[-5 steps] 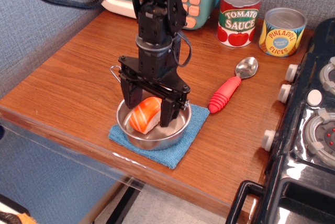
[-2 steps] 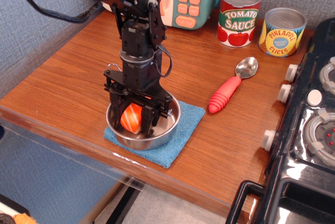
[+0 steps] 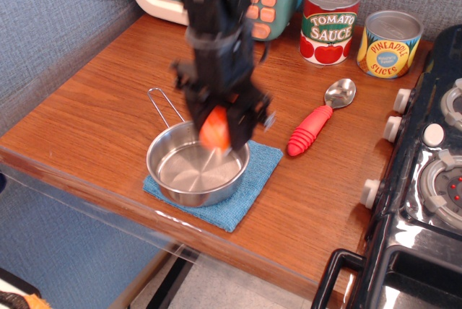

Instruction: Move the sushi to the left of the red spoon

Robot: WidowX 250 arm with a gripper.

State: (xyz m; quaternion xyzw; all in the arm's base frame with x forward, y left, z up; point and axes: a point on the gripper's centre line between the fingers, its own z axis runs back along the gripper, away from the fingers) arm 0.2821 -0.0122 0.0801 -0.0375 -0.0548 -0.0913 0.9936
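Lifted from the steel pan (image 3: 193, 172), the black gripper (image 3: 220, 128) clamped the orange-topped sushi (image 3: 214, 128); it needed lowering gently left of the red-handled spoon (image 3: 317, 123)

Sushi (image 3: 215, 128) over pan (image 3: 196, 170), left of spoon (image 3: 317, 121)

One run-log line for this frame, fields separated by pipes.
phase: carry | gripper: shut on sushi, above pot rim | pot: empty, on blue cloth | red spoon: untouched, right of gripper
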